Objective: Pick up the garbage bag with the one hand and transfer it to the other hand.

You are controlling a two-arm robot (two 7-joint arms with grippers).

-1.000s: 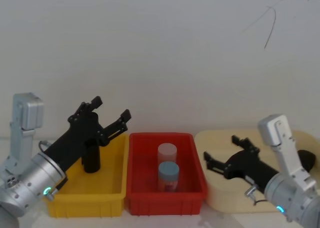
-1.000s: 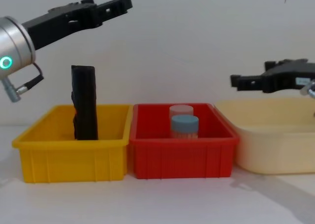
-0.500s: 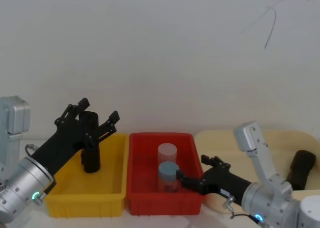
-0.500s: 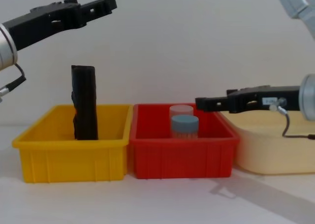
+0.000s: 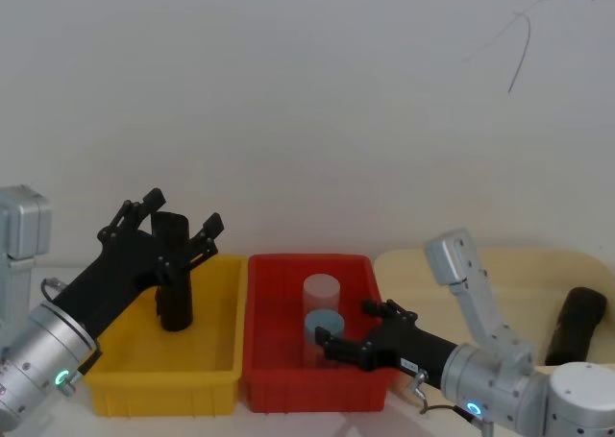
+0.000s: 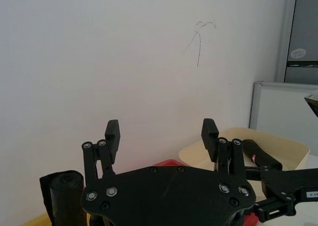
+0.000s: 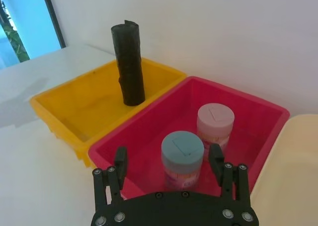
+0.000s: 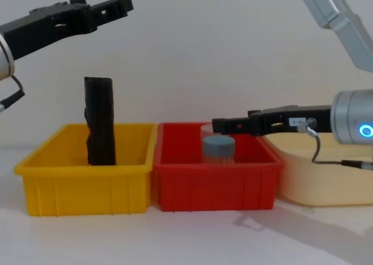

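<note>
1. Head view: the garbage bag [image 5: 176, 307] stands upright toward the back of the yellow bin [image 5: 163, 397]. The left gripper [image 5: 183, 212] hangs over the top of the roll with its fingers spread wide, gripping nothing. The right gripper [image 5: 352, 327] reaches across the red bin [image 5: 288, 389], also wide and empty, close to the blue-lidded jar [image 5: 325, 324] and the pink-lidded jar [image 5: 322, 288]. Another black roll [image 5: 577, 322] lies in the cream tray [image 5: 413, 264]
2. Left wrist view: the left gripper's [image 6: 160, 131] two fingers stand far apart with only the wall between them. The top of the garbage bag [image 6: 62, 196] shows beside the gripper's body, clear of the fingers
3. Right wrist view: the right gripper [image 7: 168, 157] is spread wide above the red bin [image 7: 268, 112], with the blue-lidded jar [image 7: 182, 154] just beyond its tips. The garbage bag [image 7: 128, 62] stands upright in the yellow bin [image 7: 54, 109], well apart from this gripper
4. Chest view: the left gripper [image 8: 119, 3] is well above the garbage bag [image 8: 100, 122], with open air between them. The right gripper [image 8: 220, 126] lies level just above the blue-lidded jar [image 8: 218, 149]
</note>
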